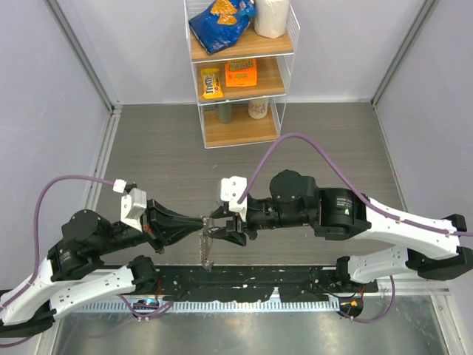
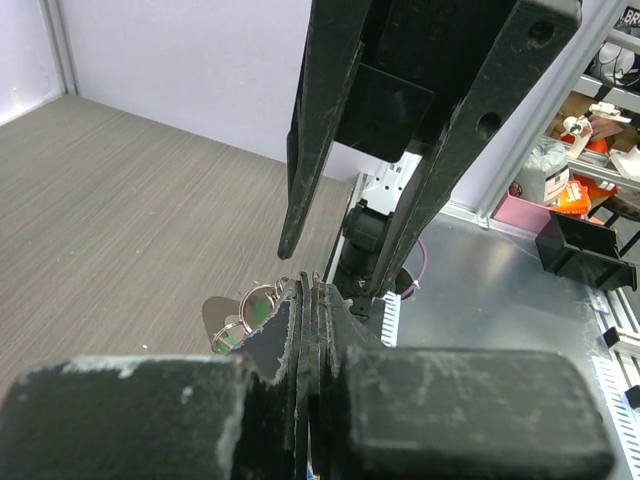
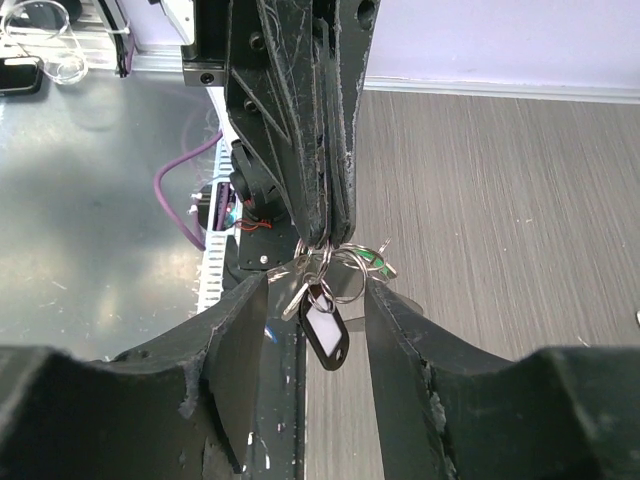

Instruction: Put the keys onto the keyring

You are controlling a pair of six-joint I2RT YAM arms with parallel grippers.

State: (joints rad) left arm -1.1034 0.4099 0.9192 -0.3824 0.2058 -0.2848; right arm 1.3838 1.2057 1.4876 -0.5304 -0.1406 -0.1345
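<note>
My left gripper [image 1: 201, 220] is shut on the keyring [image 3: 350, 283], a cluster of thin silvery rings, and holds it above the table. From the rings hang a small silver key [image 3: 297, 296], a green-headed key [image 3: 376, 263] and a black tag with a white label [image 3: 325, 336]. In the top view the bunch [image 1: 207, 248] dangles between both grippers. My right gripper [image 1: 225, 228] is open, its fingers [image 3: 240, 340] on either side of the hanging bunch without touching it. In the left wrist view the rings [image 2: 255, 305] show left of my shut left gripper [image 2: 310, 292].
A wire shelf unit [image 1: 240, 74] with snack packs stands at the back centre. Grey walls close the left and right sides. A black rail [image 1: 244, 285] runs along the near table edge under the grippers.
</note>
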